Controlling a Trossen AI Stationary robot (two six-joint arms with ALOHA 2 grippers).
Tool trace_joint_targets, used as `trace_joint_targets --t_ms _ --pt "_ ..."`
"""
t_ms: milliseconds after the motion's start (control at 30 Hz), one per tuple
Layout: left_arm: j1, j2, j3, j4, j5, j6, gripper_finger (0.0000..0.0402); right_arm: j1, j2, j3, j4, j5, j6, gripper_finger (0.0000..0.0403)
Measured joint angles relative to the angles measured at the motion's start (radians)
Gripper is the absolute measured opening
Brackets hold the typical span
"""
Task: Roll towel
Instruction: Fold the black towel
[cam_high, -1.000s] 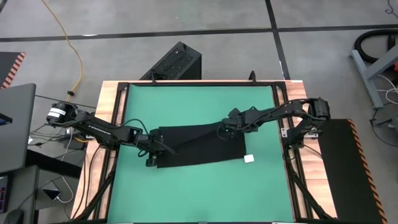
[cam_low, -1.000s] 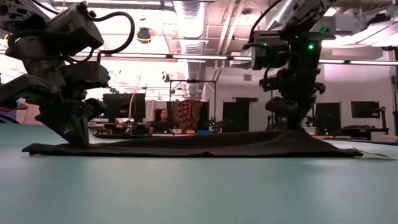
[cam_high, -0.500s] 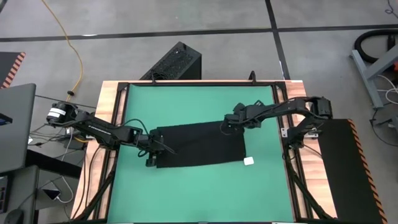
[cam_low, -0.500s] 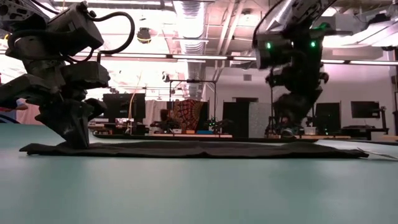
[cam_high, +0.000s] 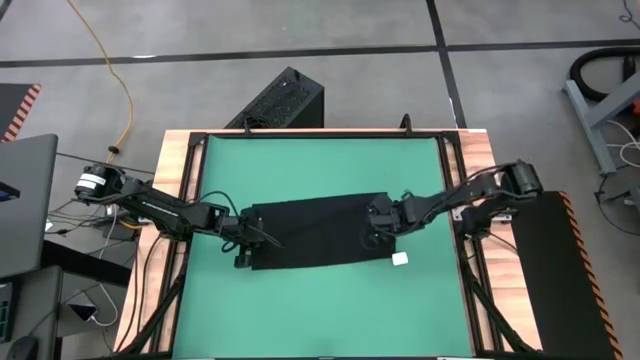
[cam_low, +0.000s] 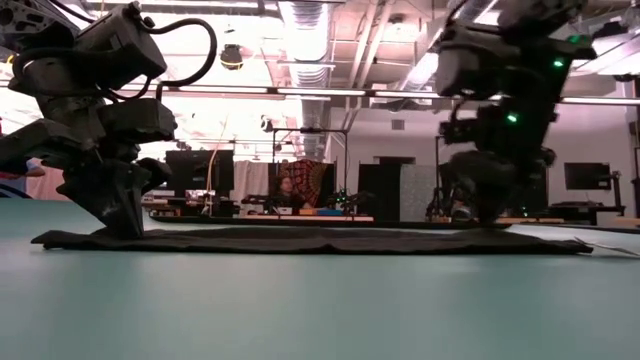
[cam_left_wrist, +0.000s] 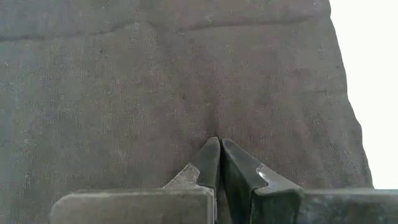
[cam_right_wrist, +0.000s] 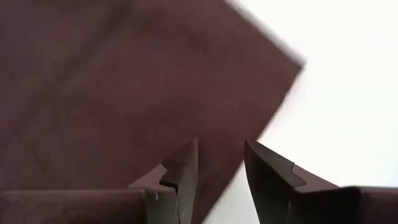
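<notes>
The towel (cam_high: 318, 233) lies flat across the middle of the green table (cam_high: 320, 170), soft and limp, so an edge is the place to grab. The left pincer (cam_high: 243, 238) is clenched on its left end; the right pincer (cam_high: 379, 222) hangs released over the right edge.

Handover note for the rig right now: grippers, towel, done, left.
Left gripper: shut, tips pressed on the towel at its left end.
Right gripper: open, holding nothing, low over the towel's right end near a corner.
Towel: flat on the green mat, white tag at the front right corner.
Done: towel spread flat.
Left: all of the rolling.
</notes>
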Motion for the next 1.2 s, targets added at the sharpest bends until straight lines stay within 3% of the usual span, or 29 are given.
trace_joint_targets --t_ms 200,467,700,1000,1200 --pt "0.0 0.0 0.0 0.0 0.001 -0.001 0.0002 0.009 0.0 -0.036 -0.038 -0.026 0.05 0.015" --pt "0.0 0.0 0.0 -0.001 0.001 -0.004 0.0002 0.03 -0.003 0.039 -0.241 0.008 0.1 0.015" --pt "0.0 0.0 0.0 -0.002 0.001 -0.004 0.0002 0.067 0.02 0.031 -0.024 -0.005 0.019 0.015" --pt "0.0 0.0 0.0 -0.005 0.002 -0.003 0.0002 0.066 0.049 -0.037 -0.014 -0.032 0.077 0.0149" --pt "0.0 0.0 0.0 -0.008 0.004 -0.003 0.0002 0.092 -0.025 0.015 -0.037 0.083 0.091 0.0149"
